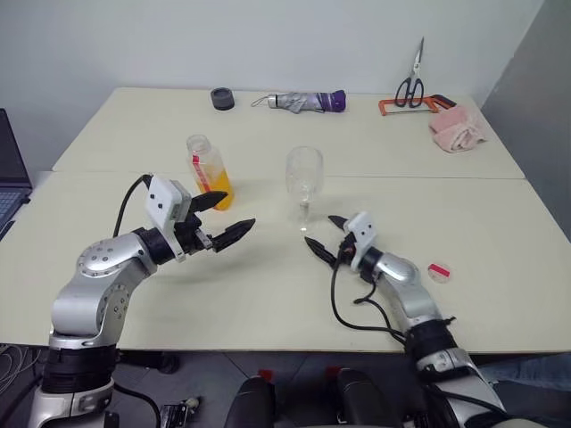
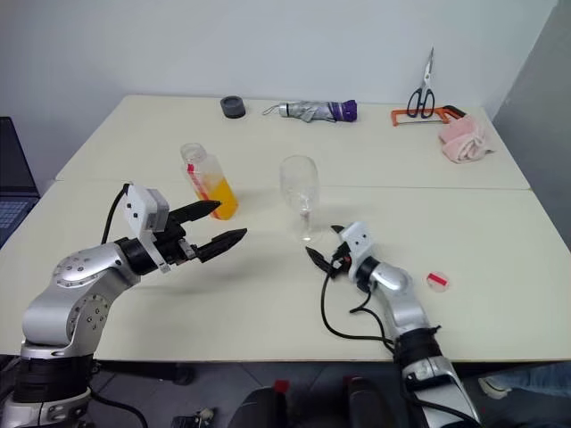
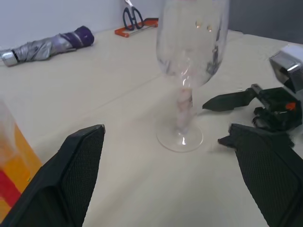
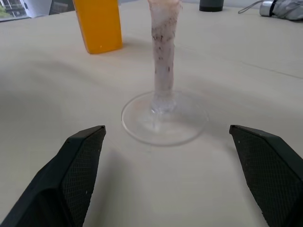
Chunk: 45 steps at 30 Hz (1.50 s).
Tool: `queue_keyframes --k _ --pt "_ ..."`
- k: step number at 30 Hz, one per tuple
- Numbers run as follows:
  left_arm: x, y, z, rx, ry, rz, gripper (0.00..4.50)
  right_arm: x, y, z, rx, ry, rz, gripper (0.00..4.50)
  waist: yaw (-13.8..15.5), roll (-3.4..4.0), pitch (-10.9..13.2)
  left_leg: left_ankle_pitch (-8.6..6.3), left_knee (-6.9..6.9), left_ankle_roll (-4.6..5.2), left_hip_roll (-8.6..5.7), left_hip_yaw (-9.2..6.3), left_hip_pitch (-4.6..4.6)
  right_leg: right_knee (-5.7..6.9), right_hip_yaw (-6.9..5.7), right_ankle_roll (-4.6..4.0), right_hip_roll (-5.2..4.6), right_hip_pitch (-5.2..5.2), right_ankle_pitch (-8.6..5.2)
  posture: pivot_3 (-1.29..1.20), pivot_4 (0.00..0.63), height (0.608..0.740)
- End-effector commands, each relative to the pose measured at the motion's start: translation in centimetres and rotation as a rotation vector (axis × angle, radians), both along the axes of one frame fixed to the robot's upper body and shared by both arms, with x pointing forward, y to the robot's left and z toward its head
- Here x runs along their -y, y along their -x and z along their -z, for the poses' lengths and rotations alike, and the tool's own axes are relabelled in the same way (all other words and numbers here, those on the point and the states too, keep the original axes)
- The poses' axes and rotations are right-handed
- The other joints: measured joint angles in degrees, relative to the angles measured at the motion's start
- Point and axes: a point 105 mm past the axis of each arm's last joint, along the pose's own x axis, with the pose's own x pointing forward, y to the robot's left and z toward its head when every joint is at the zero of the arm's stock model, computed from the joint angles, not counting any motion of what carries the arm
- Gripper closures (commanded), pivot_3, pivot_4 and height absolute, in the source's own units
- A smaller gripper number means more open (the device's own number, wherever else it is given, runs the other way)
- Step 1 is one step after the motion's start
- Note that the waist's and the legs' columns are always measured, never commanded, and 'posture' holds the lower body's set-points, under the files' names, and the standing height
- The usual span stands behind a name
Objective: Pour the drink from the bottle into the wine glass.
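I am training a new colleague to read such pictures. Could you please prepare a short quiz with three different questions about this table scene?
1. True or false: the bottle has no cap on it.
2. Which claw is nearer the wine glass? A) left claw B) right claw
3. Fill in: the small red-and-white cap lies on the table to the robot's ____ of the right claw.

Key: 1 true; 2 B; 3 right. Both claws are open, holding nothing, and the glass is empty.
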Motion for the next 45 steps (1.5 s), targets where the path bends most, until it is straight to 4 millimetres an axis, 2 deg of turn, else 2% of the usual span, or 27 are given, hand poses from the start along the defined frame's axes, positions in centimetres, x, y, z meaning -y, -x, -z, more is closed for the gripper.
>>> queue_keyframes --k 1,3,5,10,13,21,32,45 --pt "-2.3 -0.8 0.5 0.045 0.013 -0.179 0.0 0.4 2.2 -2.0 0.028 0.019 -0.073 0.02 0.33 0.01 0.01 0.0 -0.01 0.0 -0.01 -0.01 0.0 -0.03 0.0 0.0 0.0 0.0 0.0 0.0 0.15 0.74" --pt "-3.3 -0.9 1.4 0.026 0.038 -0.251 0.0 0.8 3.5 -3.0 0.023 0.009 -0.095 0.02 0.39 0.01 0.01 0.0 -0.01 0.0 -0.02 -0.01 -0.02 -0.06 -0.01 0.01 0.02 0.0 0.0 0.0 0.15 0.74" --pt "-4.6 -1.3 2.4 0.01 0.027 -0.33 0.0 1.6 4.8 -4.8 0.03 -0.006 -0.107 0.02 0.31 0.01 0.01 0.0 0.0 0.01 0.0 -0.02 -0.03 -0.05 -0.02 0.0 0.03 0.0 0.0 0.0 0.15 0.74" --pt "-5.8 -2.8 1.2 0.057 0.014 -0.392 0.0 2.1 6.8 -8.5 0.051 -0.039 -0.138 0.02 0.47 -0.02 0.01 0.0 0.0 0.0 -0.05 -0.07 -0.05 -0.06 -0.15 0.01 0.12 0.02 0.0 0.0 0.15 0.74" --pt "-6.1 -3.6 0.6 0.072 0.015 -0.416 0.0 1.9 8.0 -9.9 0.052 -0.047 -0.188 0.02 0.51 -0.04 0.0 0.0 0.01 0.0 -0.07 -0.04 -0.08 -0.07 -0.2 0.01 0.13 0.03 0.0 0.0 0.15 0.74" --pt "-5.5 -5.6 -0.2 0.077 -0.016 -0.383 0.0 0.9 10.2 -10.9 0.043 0.01 -0.276 0.02 0.51 -0.05 0.0 0.0 0.01 0.0 -0.06 -0.05 -0.18 -0.23 -0.25 0.01 0.13 0.02 0.0 0.0 0.15 0.74" --pt "-4.9 -8.4 -1.5 0.12 -0.049 -0.367 0.0 0.7 10.1 -11.4 0.062 0.026 -0.267 0.02 0.49 -0.06 0.01 0.0 0.0 0.01 -0.06 0.01 -0.24 -0.29 -0.28 0.02 0.15 0.01 0.0 0.0 0.15 0.74" --pt "-4.0 -10.4 -2.4 0.151 -0.029 -0.344 0.0 0.6 9.9 -11.3 0.078 0.022 -0.265 0.02 0.51 -0.08 0.01 0.0 0.03 0.01 -0.09 0.01 -0.28 -0.3 -0.32 0.02 0.15 0.01 0.01 0.0 0.15 0.74"
